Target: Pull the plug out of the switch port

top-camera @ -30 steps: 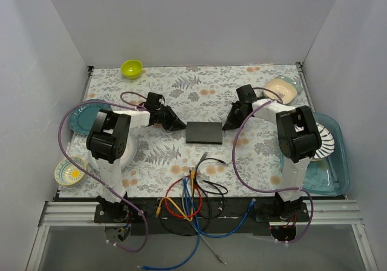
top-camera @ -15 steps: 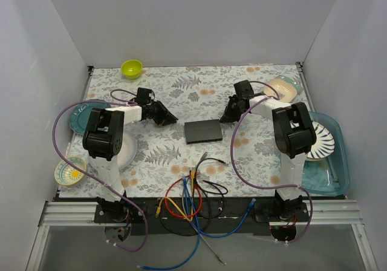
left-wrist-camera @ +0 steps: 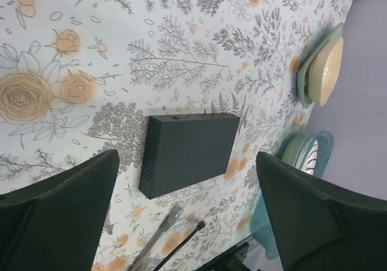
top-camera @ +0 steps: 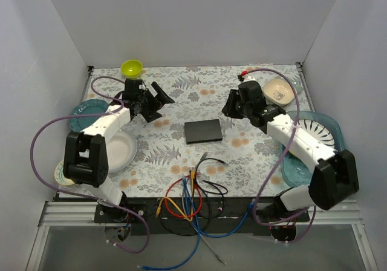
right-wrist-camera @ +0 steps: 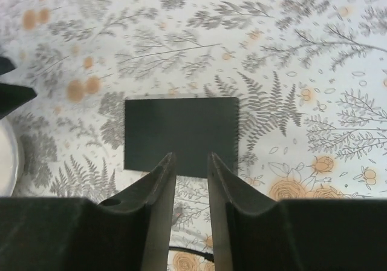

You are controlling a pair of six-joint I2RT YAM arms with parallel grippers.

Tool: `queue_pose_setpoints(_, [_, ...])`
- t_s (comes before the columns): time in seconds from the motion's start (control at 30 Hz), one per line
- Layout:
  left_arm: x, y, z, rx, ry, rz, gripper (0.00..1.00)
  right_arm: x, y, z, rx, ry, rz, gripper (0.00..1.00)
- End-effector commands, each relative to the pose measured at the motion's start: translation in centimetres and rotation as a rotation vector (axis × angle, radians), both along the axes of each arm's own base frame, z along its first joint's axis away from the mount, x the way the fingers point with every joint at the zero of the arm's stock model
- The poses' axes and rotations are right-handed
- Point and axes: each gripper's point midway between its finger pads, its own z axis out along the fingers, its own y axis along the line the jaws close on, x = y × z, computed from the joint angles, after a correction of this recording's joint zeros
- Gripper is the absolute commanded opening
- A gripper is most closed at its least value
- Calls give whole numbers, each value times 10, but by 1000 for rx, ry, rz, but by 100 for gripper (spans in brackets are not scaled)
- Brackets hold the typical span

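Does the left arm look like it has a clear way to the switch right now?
Probably yes. The left tool is wide open and faces the switch, with only flowered table cover between them. The loose cables lie nearer the arm bases, off that path.

Pale grey walls (top-camera: 193,23) enclose the table (top-camera: 181,92) on three sides; its top bears a floral print (grey ferns, orange roses), and an aluminium rail (top-camera: 66,213) edges the near side.

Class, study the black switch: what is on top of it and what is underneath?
Nothing lies on the switch; its top is bare. It rests on the floral tablecloth, whose pattern directly beneath is hidden.
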Motion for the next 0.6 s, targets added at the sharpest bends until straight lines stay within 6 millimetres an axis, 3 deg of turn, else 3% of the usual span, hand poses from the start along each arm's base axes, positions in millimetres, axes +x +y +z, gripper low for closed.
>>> queue_pose_setpoints(0.0, [-39,1,-3,130,27,-16,98,-22,-9,18,-152,-151,40,38])
queue_pose_setpoints(0.03, [-45,1,-1,140,25,-18,98,-30,-12,13,-167,-149,42,41])
queue_pose_setpoints(0.07, [-49,3,-2,152,32,-10,98,-35,-14,26,-153,-196,34,52])
queue_pose_setpoints(0.1, [-58,6,-8,163,59,-11,98,-43,-11,28,-148,-216,51,56])
queue_pose_setpoints(0.13, [-63,6,-3,163,49,-12,98,-51,-13,21,-156,-224,64,71])
queue_pose_setpoints(0.17, [-66,7,-4,169,50,-13,98,-57,-16,32,-136,-269,53,88])
queue_pose_setpoints(0.2, [-72,8,-10,181,64,-15,98,-60,-12,37,-114,-301,62,99])
queue_pose_setpoints(0.33, [-84,2,-23,180,102,-40,98,-74,-17,41,-88,-342,69,99])
queue_pose_setpoints(0.57, [-81,-10,-7,176,14,-51,98,-83,-34,55,-156,-456,95,99])
